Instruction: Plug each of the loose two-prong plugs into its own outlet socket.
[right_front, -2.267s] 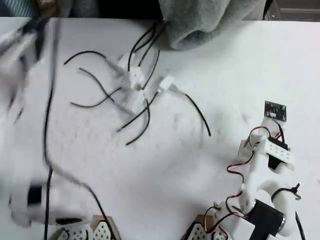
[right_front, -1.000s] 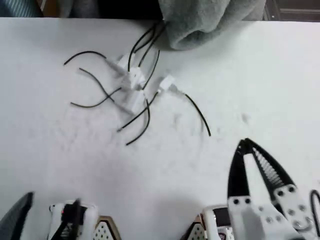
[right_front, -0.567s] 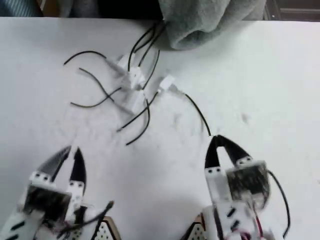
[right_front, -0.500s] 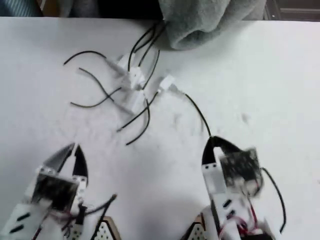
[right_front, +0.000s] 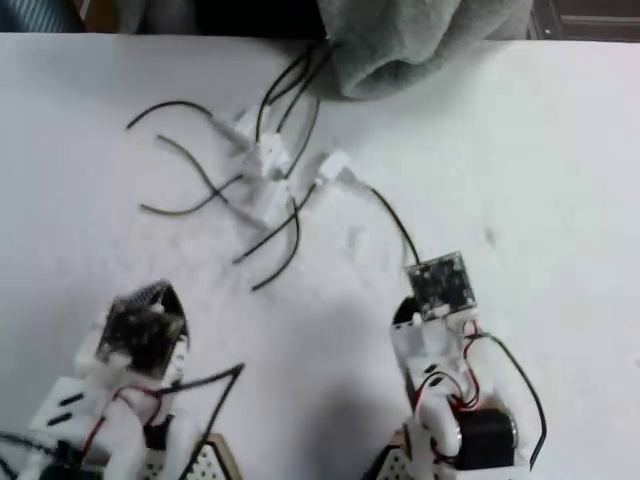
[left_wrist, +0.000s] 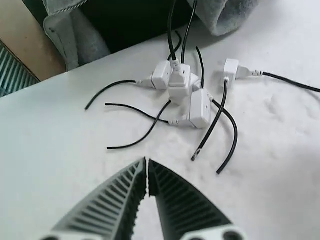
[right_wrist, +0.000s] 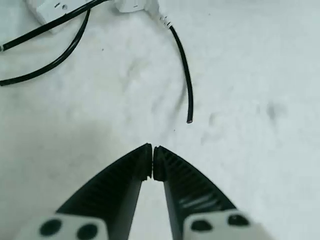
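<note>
Cloth (right_front: 420, 40) (grey) beside cords (right_front: 296, 72), plugs (right_front: 262, 160) tangled

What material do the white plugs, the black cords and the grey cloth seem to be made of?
White plugs: hard plastic, smooth, slightly glossy, with moulded edges. Black cords: probably rubber or vinyl coating, matte; they lie in soft curves. Grey cloth: soft fabric, perhaps fleece, judging from its folds and dull surface.

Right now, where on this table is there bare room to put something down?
The table is bare on its right, beyond the lone plug's cord, and at its far left corner. It is crowded mid-table around the socket cluster.
</note>
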